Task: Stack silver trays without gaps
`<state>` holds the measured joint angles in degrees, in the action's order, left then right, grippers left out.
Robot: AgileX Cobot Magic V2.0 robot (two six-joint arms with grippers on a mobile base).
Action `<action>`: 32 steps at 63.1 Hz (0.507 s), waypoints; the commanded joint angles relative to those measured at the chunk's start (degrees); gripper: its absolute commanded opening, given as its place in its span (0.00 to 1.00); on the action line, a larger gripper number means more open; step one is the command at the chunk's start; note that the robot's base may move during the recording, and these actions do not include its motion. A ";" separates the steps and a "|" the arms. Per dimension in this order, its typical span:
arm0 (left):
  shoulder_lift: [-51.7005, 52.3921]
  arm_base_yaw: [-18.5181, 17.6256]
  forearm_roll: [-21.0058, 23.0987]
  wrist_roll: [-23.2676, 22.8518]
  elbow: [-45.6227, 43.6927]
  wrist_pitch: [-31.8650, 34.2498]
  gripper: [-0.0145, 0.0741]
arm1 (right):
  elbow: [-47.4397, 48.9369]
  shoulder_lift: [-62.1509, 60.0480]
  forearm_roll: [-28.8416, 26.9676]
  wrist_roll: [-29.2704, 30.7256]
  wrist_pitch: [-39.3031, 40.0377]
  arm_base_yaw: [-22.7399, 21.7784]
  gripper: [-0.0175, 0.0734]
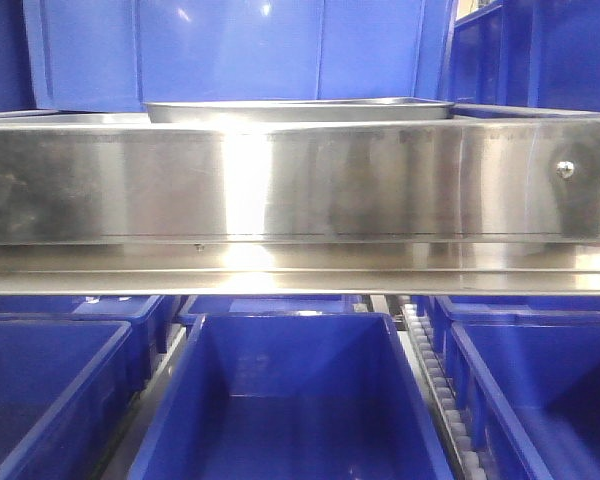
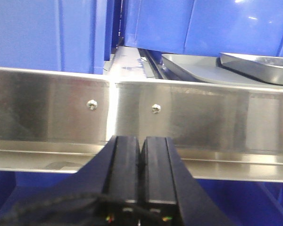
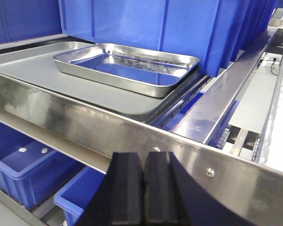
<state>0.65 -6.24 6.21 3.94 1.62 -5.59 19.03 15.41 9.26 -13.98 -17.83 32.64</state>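
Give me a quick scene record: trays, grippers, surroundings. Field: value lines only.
small silver tray: sits inside the large flat tray, near its corner
large flat tray: on the shelf behind the steel rail
stack state: small tray nested in large one; fit not judgeable
left gripper: shut, empty, in front of the rail
right gripper: shut, empty, below the rail
steel rail: runs across the front
blue bins: below and behind

Brushed-steel rail (image 1: 300, 185), blue bins (image 1: 290, 400), glare

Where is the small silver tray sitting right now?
In the right wrist view the small silver tray rests on a larger flat grey tray, behind the steel rail and in front of the blue bins.
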 commanded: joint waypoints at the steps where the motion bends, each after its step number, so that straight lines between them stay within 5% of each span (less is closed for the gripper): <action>1: 1.90 0.04 0.53 0.01 -0.15 5.59 0.11 | 1.67 0.42 1.19 0.46 5.29 -0.31 0.25; 8: 1.90 0.04 0.53 0.01 -0.15 5.59 0.11 | 1.62 0.34 1.11 0.57 5.55 -3.35 0.25; 23: 1.90 0.04 0.53 0.01 -0.15 5.59 0.11 | -2.80 -1.74 -9.26 6.89 8.53 -22.46 0.25; 32: 1.90 0.04 0.53 0.01 -0.15 5.59 0.11 | -9.30 -7.55 -9.96 7.34 12.50 -30.04 0.25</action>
<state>0.65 -6.24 6.21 3.94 1.62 -5.59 11.15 10.07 0.00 -7.91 -13.01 5.67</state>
